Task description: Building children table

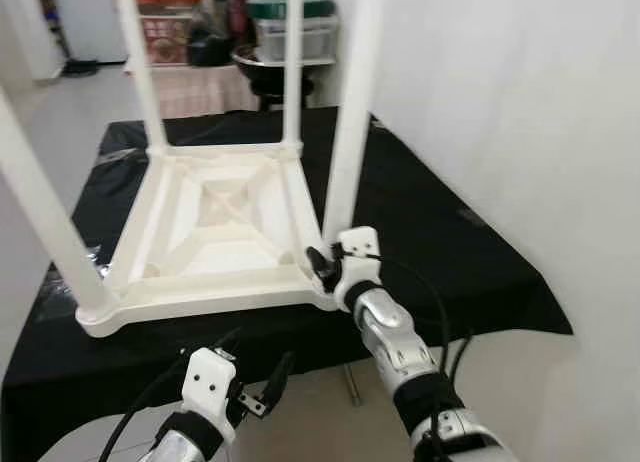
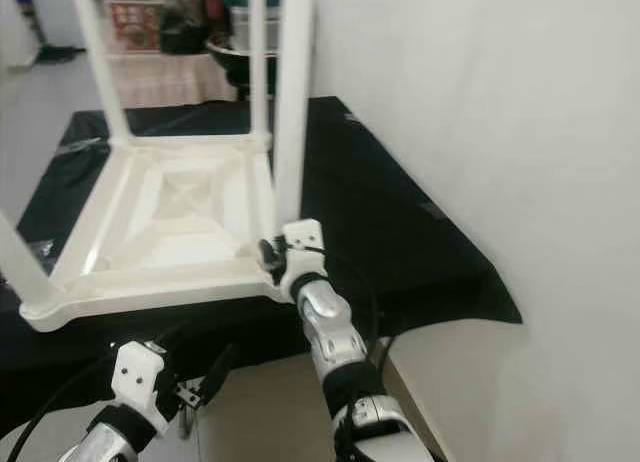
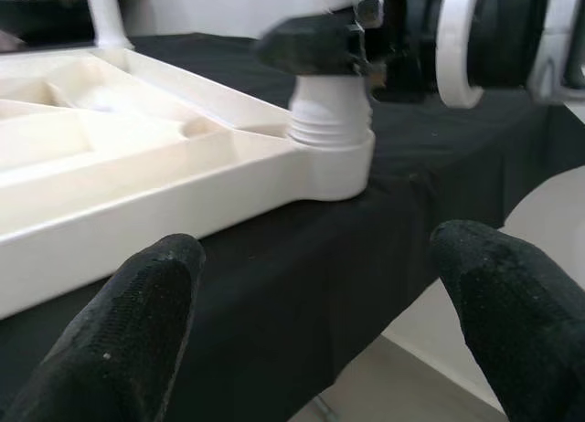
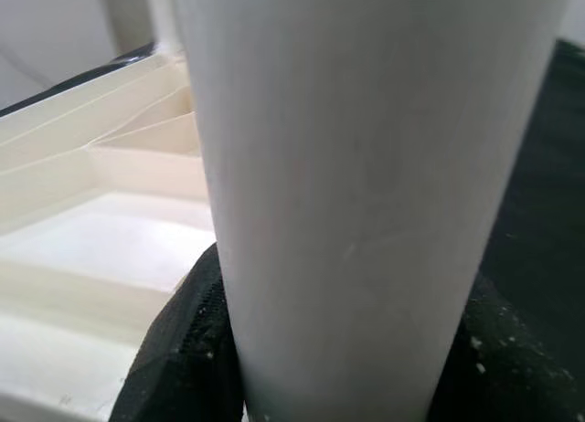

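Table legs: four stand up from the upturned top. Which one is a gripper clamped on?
The near right-corner leg; the right gripper grips its base.

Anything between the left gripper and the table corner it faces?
Only black cloth lies between the open left gripper and the table corner, seen in the left wrist view.

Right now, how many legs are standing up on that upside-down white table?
4: far-left white plastic leg, far-right leg, near-left leg, and near-right leg, gripped at its base by the right end effector.
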Tool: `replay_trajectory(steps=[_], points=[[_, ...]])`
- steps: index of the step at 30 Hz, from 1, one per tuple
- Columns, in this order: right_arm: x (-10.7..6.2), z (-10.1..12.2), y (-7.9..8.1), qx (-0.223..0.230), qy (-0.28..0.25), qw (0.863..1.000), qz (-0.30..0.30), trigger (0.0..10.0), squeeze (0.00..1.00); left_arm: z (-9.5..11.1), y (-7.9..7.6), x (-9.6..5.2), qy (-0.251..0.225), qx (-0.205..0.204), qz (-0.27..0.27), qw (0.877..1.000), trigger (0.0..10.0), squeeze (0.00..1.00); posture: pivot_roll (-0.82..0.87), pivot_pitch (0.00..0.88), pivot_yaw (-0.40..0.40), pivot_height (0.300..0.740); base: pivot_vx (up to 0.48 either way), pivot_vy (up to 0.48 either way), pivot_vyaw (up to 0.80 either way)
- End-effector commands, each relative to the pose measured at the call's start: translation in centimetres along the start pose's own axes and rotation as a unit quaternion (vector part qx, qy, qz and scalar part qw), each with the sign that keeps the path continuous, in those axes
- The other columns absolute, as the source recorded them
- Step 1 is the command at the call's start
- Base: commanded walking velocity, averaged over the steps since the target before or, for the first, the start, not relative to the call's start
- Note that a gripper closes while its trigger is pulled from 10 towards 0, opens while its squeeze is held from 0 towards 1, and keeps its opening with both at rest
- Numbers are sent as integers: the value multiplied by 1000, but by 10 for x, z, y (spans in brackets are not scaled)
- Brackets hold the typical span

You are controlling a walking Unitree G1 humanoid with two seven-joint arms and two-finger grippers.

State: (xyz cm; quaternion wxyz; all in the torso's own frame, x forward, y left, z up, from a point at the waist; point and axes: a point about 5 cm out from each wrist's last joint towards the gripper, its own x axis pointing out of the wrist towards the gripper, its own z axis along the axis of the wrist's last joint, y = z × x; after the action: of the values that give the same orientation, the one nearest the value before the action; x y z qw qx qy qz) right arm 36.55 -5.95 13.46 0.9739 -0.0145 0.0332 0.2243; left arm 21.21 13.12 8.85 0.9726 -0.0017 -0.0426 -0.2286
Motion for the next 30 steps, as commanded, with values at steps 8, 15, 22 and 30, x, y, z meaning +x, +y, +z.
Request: replay_trajectory(steps=[8,15,22,30], points=[[16,46,-1,-33,-21,987,155,10000,431,-5,-5,2,7,-6,-15,1000,10000,0,84,55,-44,740,0,0,0],[10,63,-9,-143,7,937,317,10000,0,-4,-7,3,1,3,-10,1000,10000,0,110,62,-64,740,0,0,0],[18,72,-20,-155,46,947,278,0,0,-4,-10,1,0,8,-6,1000,10000,0,117,71,-75,740,0,0,0],[12,51,-24,-155,84,943,284,0,0,-4,-12,0,1,7,-5,1000,10000,0,119,76,-80,740,0,0,0]])
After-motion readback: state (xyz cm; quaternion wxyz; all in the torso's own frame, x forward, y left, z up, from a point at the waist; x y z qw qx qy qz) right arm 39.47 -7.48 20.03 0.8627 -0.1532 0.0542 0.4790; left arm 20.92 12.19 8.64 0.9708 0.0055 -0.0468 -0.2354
